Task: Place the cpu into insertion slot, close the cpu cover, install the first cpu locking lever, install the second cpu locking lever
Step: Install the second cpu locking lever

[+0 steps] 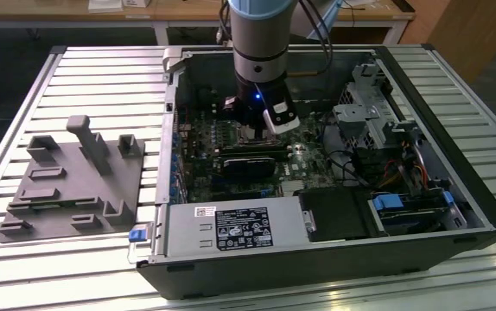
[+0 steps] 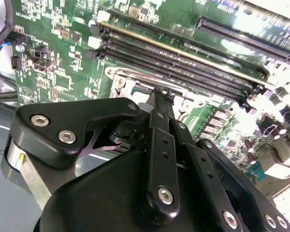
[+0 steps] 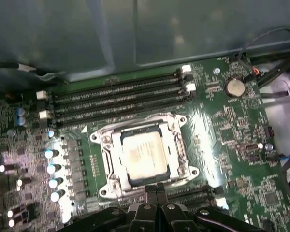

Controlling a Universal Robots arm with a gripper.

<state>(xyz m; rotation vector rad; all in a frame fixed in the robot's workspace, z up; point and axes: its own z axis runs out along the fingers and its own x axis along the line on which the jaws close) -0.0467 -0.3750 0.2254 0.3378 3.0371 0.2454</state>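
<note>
In the first wrist view the cpu lies flat in the insertion slot at the centre of the frame, its dull metal face up. The cpu cover lies closed as a silvery frame around it. The gripper hangs at the lower centre of that frame, its jaws together, their tips just at the near edge of the socket. In the second wrist view the gripper shows the same, black fingers pressed side by side with nothing between them.

Writing: a white label with dark print sits on the silver power supply at the lower centre of the exterior view — the print is too small to read. The green circuit board carries white markings, likewise unreadable.

The open black computer case lies on a worktop of pale metal slats. A grey fixture block stands on the slats at the left of the exterior view. Along the upper edge — a wooden bench and dark floor behind.
</note>
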